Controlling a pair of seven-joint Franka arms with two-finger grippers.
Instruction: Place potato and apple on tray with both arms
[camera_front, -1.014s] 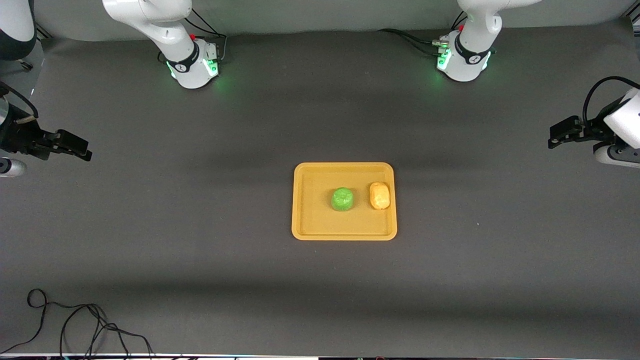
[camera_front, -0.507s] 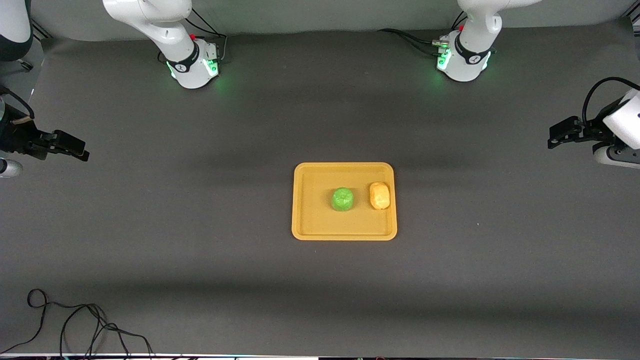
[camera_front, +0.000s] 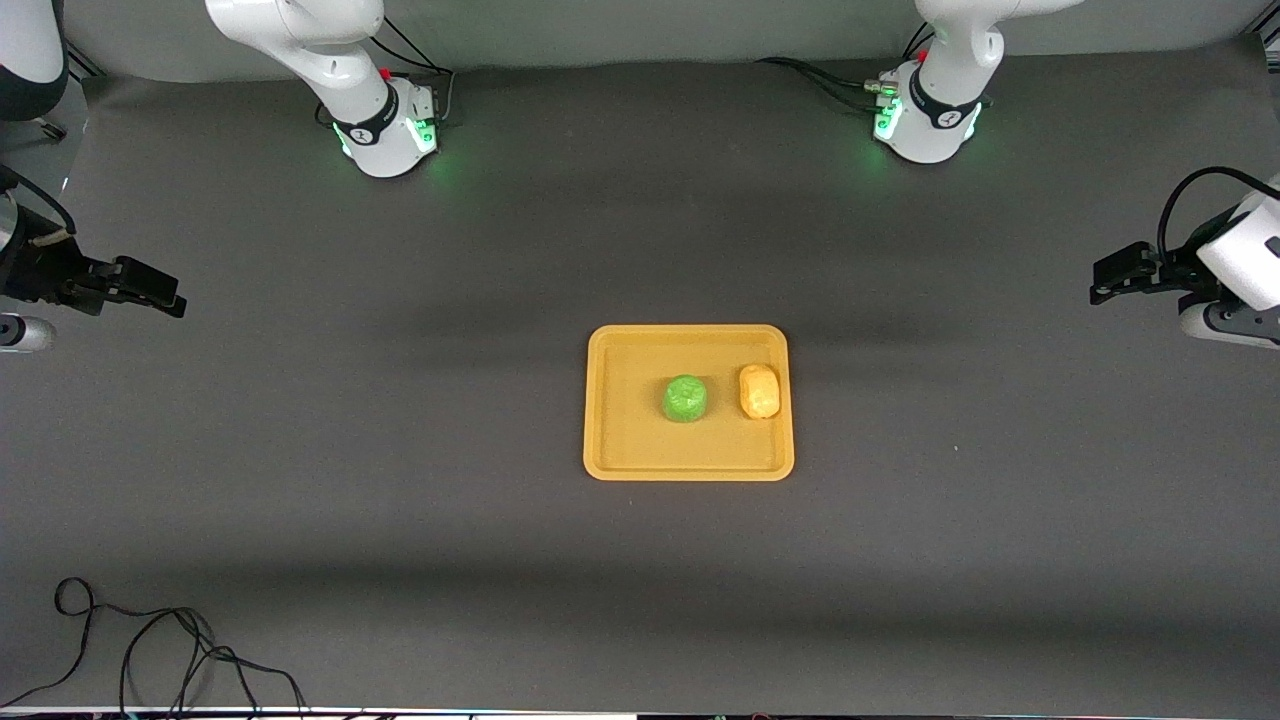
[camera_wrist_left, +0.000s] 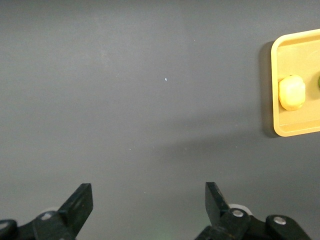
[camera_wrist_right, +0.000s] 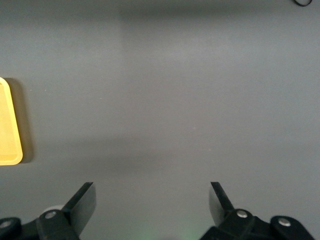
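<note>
The tray (camera_front: 688, 463) looks like smooth matt yellow-orange plastic with a low moulded rim. The apple (camera_front: 685, 398) has a slightly rough, faintly shiny green skin; the potato (camera_front: 759, 391) is lumpy, with a soft sheen. The table (camera_front: 400, 450) is covered in a matt dark grey, cloth-like sheet. Both arms have glossy white shells, and the 2 grippers' black fingers (camera_wrist_left: 80, 205) look like matt plastic

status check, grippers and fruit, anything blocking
Left gripper open, empty, over its table end. Right gripper open, empty, over its end. Apple and potato on tray. Nothing blocking.
</note>
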